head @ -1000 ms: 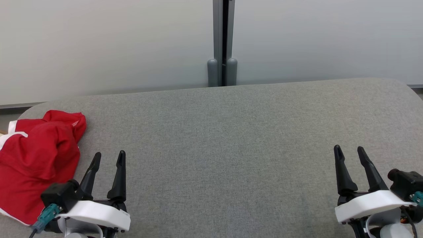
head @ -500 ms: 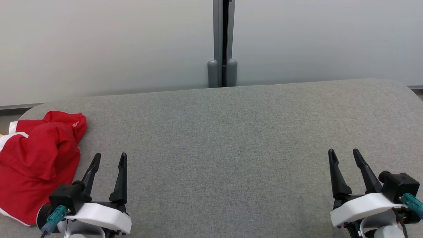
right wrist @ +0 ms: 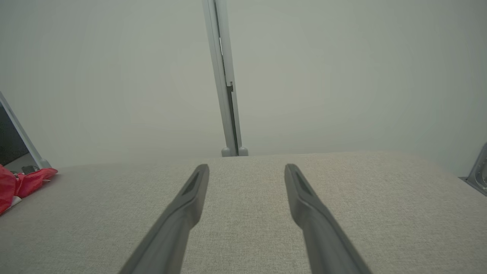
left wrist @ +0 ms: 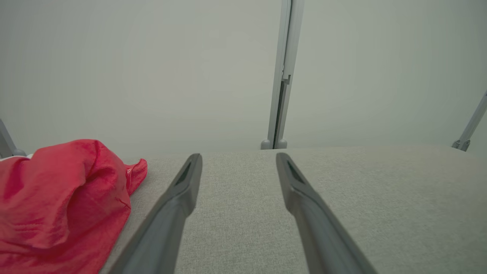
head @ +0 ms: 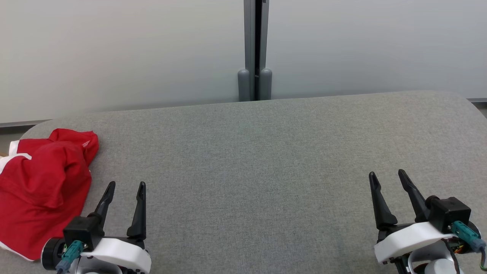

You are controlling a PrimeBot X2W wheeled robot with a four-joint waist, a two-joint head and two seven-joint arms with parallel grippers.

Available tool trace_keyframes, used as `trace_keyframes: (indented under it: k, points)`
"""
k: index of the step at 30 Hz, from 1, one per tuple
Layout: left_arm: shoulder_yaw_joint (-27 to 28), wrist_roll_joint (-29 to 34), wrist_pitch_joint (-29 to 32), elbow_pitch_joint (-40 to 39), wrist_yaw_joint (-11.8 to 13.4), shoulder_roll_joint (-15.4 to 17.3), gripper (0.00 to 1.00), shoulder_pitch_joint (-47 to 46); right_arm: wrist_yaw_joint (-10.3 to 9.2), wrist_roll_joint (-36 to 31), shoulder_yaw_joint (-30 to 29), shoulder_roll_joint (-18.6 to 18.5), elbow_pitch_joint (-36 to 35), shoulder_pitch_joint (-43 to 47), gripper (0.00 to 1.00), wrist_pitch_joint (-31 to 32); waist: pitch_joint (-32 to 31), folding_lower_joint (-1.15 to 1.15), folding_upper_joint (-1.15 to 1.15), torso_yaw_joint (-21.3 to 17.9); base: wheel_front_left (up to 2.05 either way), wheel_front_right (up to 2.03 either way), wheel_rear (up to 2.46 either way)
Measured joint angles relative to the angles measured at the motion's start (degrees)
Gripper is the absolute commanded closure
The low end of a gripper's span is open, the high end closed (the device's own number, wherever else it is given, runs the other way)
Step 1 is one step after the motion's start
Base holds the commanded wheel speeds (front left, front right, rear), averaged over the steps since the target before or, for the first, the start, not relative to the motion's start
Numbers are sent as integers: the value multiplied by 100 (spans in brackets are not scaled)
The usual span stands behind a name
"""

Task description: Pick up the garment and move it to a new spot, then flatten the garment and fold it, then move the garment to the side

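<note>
Two empty pairs: the dark left fingers (head: 140, 205) and right fingers (head: 380, 209) gape wide above the grey fabric tabletop (head: 258, 160); the crumpled red, white-trimmed garment (head: 42, 190) lies at its left edge, where a shallow pinch could nudge it off.

no text, number or brand that can be read, a small whitish mark (head: 86, 143) near the far edge of the red garment (head: 42, 190), too small and blurred to make out as letters or a logo
</note>
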Motion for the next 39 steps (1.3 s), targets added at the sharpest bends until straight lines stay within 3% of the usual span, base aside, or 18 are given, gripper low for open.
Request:
trace_keyframes:
  k: [11, 39]
  points:
    - [18, 377, -110, 201, 42, -24, 0, -41, 0, -163, -2, -8, -94, 25, 0, -15, -6, 0, 0, 6, 0, 0, 0]
    - [25, 261, -112, 497, 69, -32, 0, -154, 0, -100, -108, 44, -149, 62, 0, 110, -4, 0, 0, 124, 0, 0, 0]
